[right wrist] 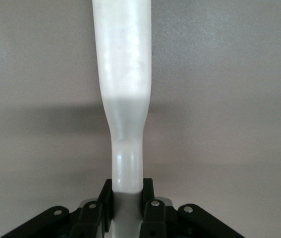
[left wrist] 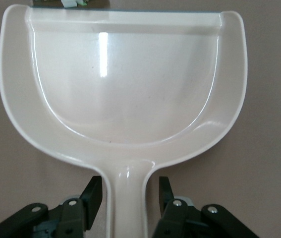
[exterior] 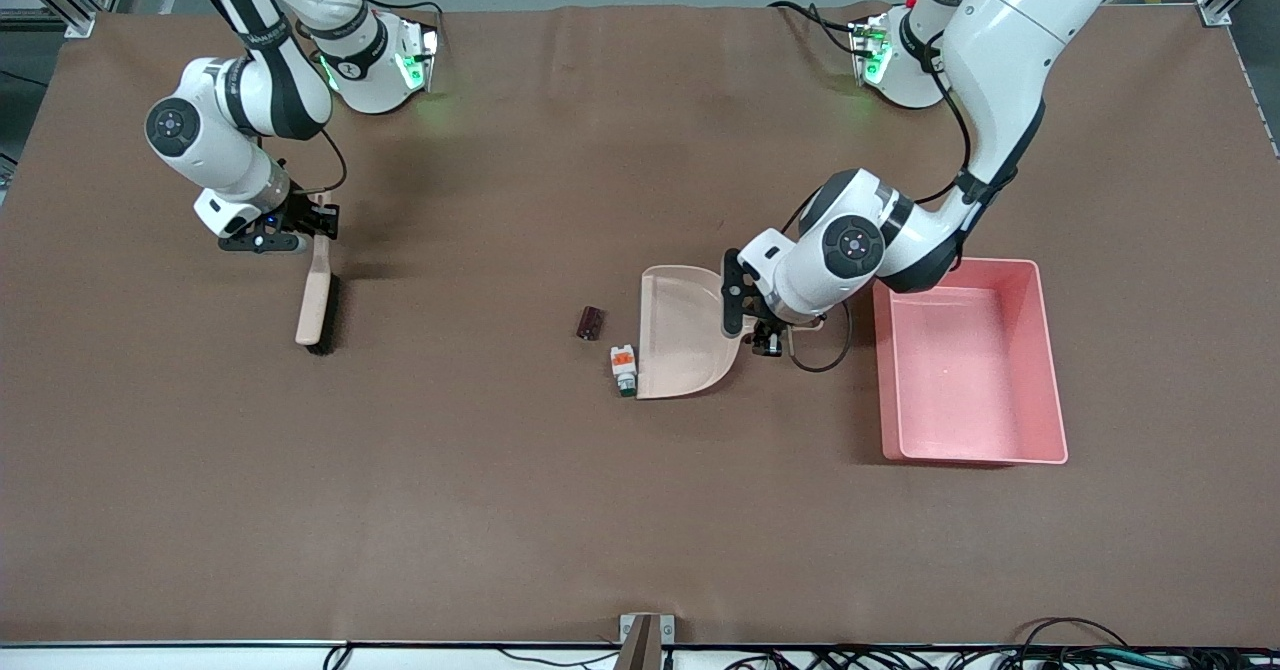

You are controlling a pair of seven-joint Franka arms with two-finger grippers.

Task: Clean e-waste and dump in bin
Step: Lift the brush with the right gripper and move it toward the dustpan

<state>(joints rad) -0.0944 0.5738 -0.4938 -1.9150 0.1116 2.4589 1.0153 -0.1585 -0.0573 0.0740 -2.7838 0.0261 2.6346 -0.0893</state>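
My right end effector [right wrist: 126,201] is clamped on the handle of the brush [exterior: 318,295], which lies on the brown surface [exterior: 450,500] toward my right arm's end, bristles along one edge. My left end effector [left wrist: 129,198] straddles the handle of the beige dustpan [left wrist: 125,79], its fingers [left wrist: 93,193] standing just off the handle on either side, not yet pressed against it. The dustpan rests flat near the middle of the surface. Two bits of e-waste lie just beside its open lip: the dark maroon block [exterior: 591,322] a little apart from it, and the white piece with an orange mark and green tip [exterior: 624,368] close against the lip, nearer the front camera. The pink bin [exterior: 1045,350] sits toward my left arm's end, beside the dustpan's handle.
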